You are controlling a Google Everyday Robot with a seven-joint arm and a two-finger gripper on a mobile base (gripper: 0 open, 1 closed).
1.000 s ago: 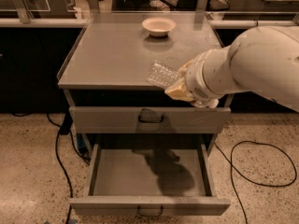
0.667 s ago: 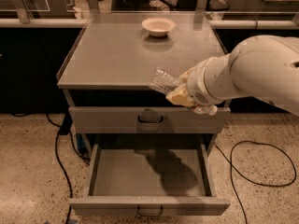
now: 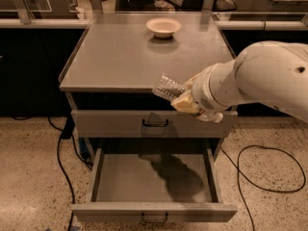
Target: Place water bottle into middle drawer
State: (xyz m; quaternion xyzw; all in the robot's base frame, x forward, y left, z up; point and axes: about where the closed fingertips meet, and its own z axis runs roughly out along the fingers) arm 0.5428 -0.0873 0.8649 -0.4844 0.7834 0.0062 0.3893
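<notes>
The gripper (image 3: 183, 97) hangs over the front edge of the grey cabinet top (image 3: 130, 57), toward its 5 o'clock corner, its yellowish pads clamped on the water bottle (image 3: 168, 87). The bottle sticks out of the grip toward 10 o'clock, tilted and clear of the surface beneath it. Against a second ago the bottle and the white arm (image 3: 260, 78) sit a little lower and nearer the cabinet's front lip; the shift is slight and the hold on the bottle looks the same. Straight down, at 6 o'clock from the gripper, the middle drawer (image 3: 154, 211) stands pulled well out, as it was before, with a dark shadow (image 3: 175, 174) of the arm across its floor. The upper drawer front (image 3: 110, 124) just above it is closed, and its small dark handle (image 3: 155, 123) lies at 7 o'clock from the bottle. The cream bowl (image 3: 163, 27) has not moved: it rests at the 12 o'clock end of the top, well apart from the gripper. Black cables trail on the speckled floor — one loop (image 3: 269, 172) at 3 o'clock of the open drawer, another (image 3: 61, 150) at 9 o'clock.
</notes>
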